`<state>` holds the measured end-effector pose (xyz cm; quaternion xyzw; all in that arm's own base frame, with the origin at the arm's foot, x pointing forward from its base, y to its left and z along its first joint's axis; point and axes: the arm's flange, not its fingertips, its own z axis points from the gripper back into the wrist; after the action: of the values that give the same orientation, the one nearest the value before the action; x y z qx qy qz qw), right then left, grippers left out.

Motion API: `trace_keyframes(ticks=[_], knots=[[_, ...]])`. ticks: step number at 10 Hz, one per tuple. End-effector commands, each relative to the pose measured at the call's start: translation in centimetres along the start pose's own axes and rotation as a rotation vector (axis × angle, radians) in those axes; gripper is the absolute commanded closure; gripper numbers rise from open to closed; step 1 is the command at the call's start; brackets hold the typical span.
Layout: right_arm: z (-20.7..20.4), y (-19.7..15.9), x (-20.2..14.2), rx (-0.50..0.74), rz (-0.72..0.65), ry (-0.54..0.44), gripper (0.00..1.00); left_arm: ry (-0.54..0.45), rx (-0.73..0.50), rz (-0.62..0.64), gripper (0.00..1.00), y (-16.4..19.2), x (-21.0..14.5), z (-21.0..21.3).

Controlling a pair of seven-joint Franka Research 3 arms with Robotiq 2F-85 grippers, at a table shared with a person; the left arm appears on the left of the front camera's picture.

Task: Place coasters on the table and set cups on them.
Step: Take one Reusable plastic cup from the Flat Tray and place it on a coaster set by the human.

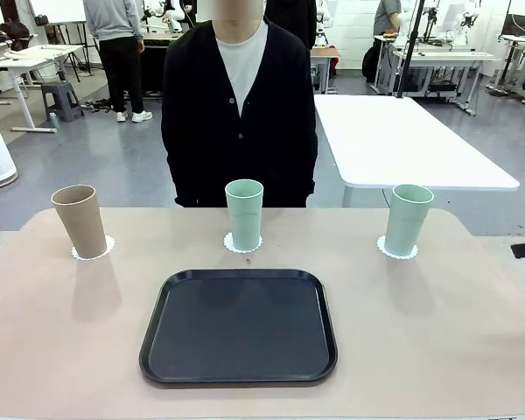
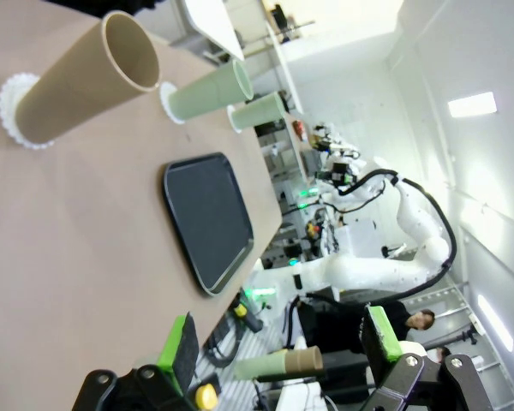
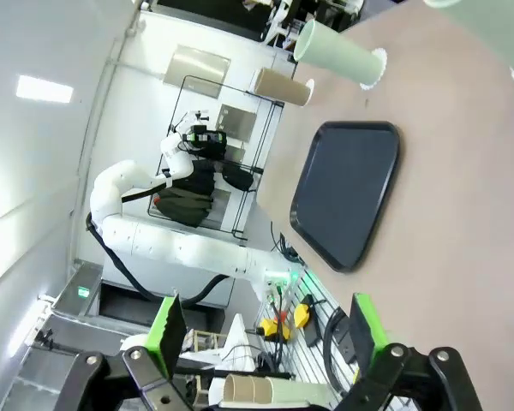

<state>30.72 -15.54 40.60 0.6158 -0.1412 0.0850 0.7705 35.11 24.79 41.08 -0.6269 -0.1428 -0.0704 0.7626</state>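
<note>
Standing: tan-brown matte tumbler (image 1: 80, 220) and two mint-green tumblers (image 1: 244, 213) (image 1: 407, 219), each on a white scalloped paper coaster (image 1: 93, 252), along the beige bench (image 1: 437, 332)
Left: nothing apparent
Left claw (image 2: 282, 348): apart, empty
Right claw (image 3: 266, 328): apart, empty

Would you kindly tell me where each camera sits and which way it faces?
Front: between the arms, facing the person across the table.
Left wrist: rolled sideways, looking past the open left gripper at the tan cup and black tray; the other arm shows beyond.
Right wrist: rolled, past the open right gripper over the tray.
All three share the tray and cups on coasters.
</note>
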Motion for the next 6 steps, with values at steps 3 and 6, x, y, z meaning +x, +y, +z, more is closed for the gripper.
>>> trace_keyframes(ticks=[3,6], knots=[[0.72,-1.05,-0.01,0.014,0.035,0.060,0.00,-0.006,0.003,-0.006,0.00,-0.20,-0.01,0.08],[0.54,-1.00,-0.40,-0.007,-0.002,0.024,0.00,-0.006,0.003,-0.006,0.00,-0.20,-0.01,0.08]])
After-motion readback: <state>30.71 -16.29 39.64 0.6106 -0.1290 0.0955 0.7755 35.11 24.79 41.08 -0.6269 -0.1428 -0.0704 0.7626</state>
